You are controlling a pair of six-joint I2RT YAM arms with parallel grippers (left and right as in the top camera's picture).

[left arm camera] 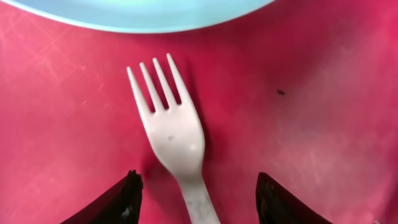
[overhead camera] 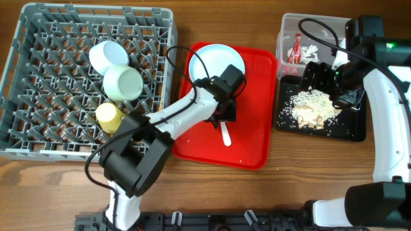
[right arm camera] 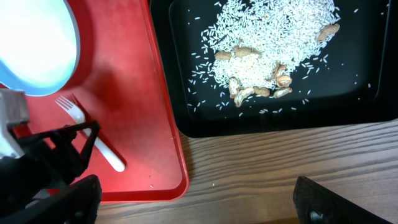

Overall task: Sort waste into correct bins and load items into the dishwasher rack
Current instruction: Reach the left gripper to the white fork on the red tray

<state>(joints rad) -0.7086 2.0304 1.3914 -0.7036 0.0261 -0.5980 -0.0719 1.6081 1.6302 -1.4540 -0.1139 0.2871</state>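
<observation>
My left gripper [overhead camera: 223, 115] is open low over the red serving tray [overhead camera: 250, 144], its fingers [left arm camera: 199, 202] either side of the white plastic fork's handle [left arm camera: 174, 134], not touching it. The pale blue plate [overhead camera: 215, 61] lies just beyond the fork's tines. My right gripper [overhead camera: 324, 80] is open and empty above the black tray [overhead camera: 352, 131], which holds beige food scraps [overhead camera: 311, 106]. The clear tub [overhead camera: 286, 29] holds the red wrapper [overhead camera: 297, 48] and white napkin [overhead camera: 313, 50]. The grey rack [overhead camera: 38, 38] holds the saucer [overhead camera: 108, 55], green bowl [overhead camera: 123, 83] and yellow cup [overhead camera: 109, 115]. The chopstick is out of view.
The right wrist view shows the red tray's corner [right arm camera: 168, 180] close beside the black tray's edge [right arm camera: 186, 121], with bare wooden table [right arm camera: 267, 168] in front of both. The rack stands left of the red tray.
</observation>
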